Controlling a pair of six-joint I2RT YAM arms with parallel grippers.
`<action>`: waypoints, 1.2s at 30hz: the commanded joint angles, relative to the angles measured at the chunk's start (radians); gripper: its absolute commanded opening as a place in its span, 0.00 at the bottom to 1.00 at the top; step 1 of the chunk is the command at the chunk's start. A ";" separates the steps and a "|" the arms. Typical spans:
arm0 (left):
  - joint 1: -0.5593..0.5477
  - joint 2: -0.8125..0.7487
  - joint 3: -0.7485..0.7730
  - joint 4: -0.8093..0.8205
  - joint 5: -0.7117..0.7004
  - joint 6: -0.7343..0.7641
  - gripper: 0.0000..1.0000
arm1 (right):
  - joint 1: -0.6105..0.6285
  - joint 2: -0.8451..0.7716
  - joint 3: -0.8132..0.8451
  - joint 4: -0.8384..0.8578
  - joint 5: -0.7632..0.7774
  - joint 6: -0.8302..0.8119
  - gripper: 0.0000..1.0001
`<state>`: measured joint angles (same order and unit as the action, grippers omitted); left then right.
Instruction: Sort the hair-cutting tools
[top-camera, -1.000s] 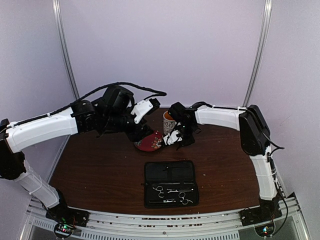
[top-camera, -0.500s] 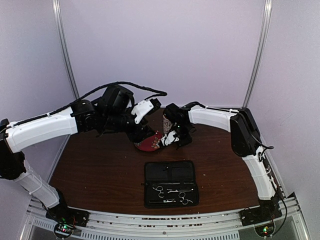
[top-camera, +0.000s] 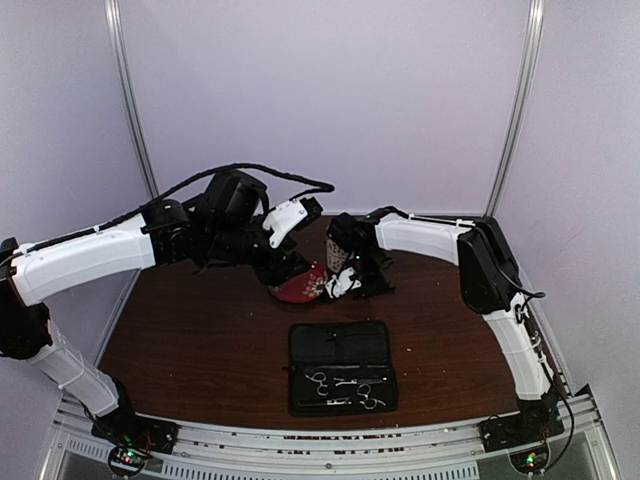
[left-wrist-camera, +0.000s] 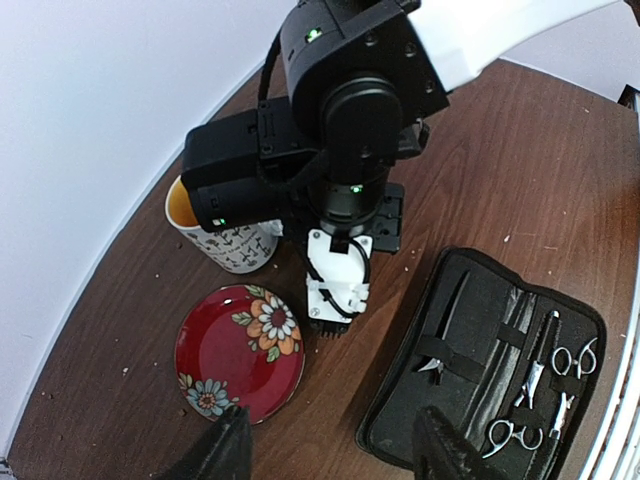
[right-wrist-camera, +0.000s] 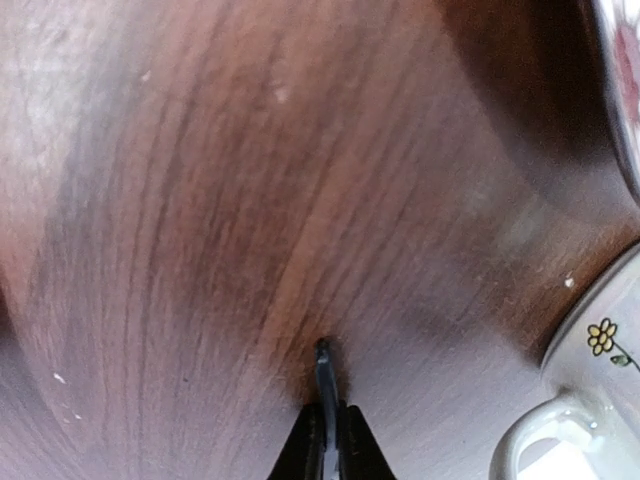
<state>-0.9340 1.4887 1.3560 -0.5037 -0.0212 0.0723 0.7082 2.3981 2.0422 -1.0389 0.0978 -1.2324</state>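
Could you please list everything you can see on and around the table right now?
table: one, dark brown wood, under everything
saucer: one, red with flowers, far middle of the table
mug: one, white patterned, yellow inside, beside the saucer, farther back
zip case: one, black, open, near the front edge
scissors: two, silver, inside the zip case
clip: one, black, in the zip case's other half
stick: one, thin and dark, tip on the table by the mug
left pincer: one, black, open and empty, above the saucer
right pincer: one, black, shut on the stick
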 joint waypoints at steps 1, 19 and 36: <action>0.003 -0.005 0.029 0.010 0.018 0.007 0.56 | 0.003 -0.008 -0.029 -0.038 0.013 0.024 0.02; 0.001 0.010 0.022 0.010 -0.012 0.006 0.56 | -0.027 -0.458 -0.506 0.146 0.034 0.266 0.00; 0.003 0.075 0.003 0.008 -0.226 -0.085 0.56 | 0.209 -0.664 -0.844 0.212 -0.087 0.561 0.00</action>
<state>-0.9340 1.5177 1.3560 -0.5095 -0.1791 0.0635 0.9016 1.7702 1.2415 -0.8677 0.0257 -0.7517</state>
